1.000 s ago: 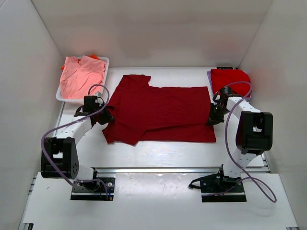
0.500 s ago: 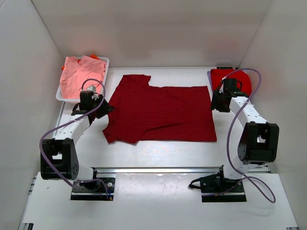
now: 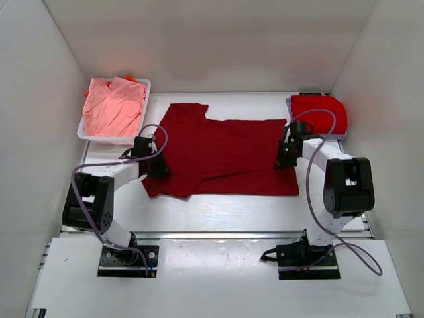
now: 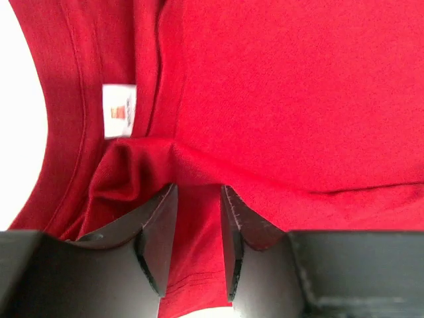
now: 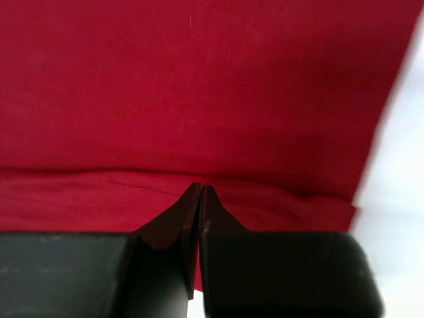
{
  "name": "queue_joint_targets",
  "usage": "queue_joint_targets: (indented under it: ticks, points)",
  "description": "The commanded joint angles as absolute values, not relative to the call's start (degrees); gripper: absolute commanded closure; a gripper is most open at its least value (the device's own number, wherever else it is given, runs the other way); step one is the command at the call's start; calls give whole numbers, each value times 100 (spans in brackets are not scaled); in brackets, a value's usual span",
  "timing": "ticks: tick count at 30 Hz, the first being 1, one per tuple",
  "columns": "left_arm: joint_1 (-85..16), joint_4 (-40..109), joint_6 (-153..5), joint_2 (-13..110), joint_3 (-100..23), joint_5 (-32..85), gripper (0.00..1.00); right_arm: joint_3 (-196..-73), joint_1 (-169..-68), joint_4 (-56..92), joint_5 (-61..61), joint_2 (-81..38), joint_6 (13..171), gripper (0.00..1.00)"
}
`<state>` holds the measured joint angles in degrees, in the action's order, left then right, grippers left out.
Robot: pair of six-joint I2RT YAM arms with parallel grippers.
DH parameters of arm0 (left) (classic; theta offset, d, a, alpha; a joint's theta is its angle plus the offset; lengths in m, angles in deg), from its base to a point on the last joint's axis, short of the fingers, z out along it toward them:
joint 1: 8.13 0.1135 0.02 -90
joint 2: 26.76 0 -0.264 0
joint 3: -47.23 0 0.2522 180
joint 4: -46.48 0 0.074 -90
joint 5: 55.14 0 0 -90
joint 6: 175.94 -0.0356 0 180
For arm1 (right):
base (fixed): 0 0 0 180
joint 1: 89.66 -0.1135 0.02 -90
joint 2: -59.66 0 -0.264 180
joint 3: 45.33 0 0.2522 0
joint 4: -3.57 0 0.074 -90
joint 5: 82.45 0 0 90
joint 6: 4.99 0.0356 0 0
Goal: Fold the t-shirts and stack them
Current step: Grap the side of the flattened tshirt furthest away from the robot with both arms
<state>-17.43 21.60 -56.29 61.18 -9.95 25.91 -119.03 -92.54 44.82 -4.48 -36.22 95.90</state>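
Shirt (image 3: 225,156), dark red, spread flat mid-counter (image 3: 218,212), collar to the left. Left end effector (image 3: 158,169) down on its collar edge; right end effector (image 3: 285,159) down on its hem edge. Pink shirts (image 3: 112,106) heaped in white bin (image 3: 99,139) far left; folded red shirt (image 3: 318,109) far right.

Left wrist: fingers (image 4: 159,232) parted by a narrow gap, strip of red cloth lying in the gap, cloth rucked up just past the tips, white label (image 4: 120,110) beyond, inside the collar. No clear grip on the cloth.

Right wrist: fingers (image 5: 175,222) pressed together, tips meeting on a fold line near the hem, bare counter to the right. Cannot tell whether any cloth nipped between.
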Motion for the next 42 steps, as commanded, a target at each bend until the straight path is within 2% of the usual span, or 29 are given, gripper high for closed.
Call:
queue_joint_targets:
  ticks: [1,6,17,24,27,29,31,34,38,40,42]
  points:
    - [-1868,1823,-5904,6192,-960,2924,57,-11719,-9265,4370,-809,-3799,9862,100]
    - [-1859,1155,-6203,6298,-881,3029,61,-11438,-9212,4598,-915,-3975,9925,100]
    - [-1868,504,-6362,5104,-222,2828,66,-10761,-9415,5317,-563,-3360,10284,100]
    - [-1807,-51,-6529,4506,-756,2486,64,-10690,-9467,5811,-475,-2737,10241,100]
    - [-1780,98,-6546,4304,-1309,2361,62,-11128,-9371,5803,-510,-2543,9908,100]
    - [-1728,352,-6590,4364,-1662,2134,60,-11463,-9353,5698,-519,-2437,9784,94]
    - [-1719,878,-6678,4486,-2083,2080,56,-11858,-9318,5496,-633,-2367,9644,67]
    - [-1666,1302,-6853,5090,-2662,2351,49,-12210,-9204,5127,-747,-2358,9626,52]
    - [-1534,1233,-7091,6662,-3858,2441,42,-12640,-9142,4828,-660,-2611,9590,48]
    - [-1473,1162,-7162,7350,-4647,2441,35,-12747,-9125,4748,-624,-2691,9591,47]
    - [-1481,1250,-7267,8018,-5089,2423,33,-12826,-9107,4678,-642,-2823,9582,47]
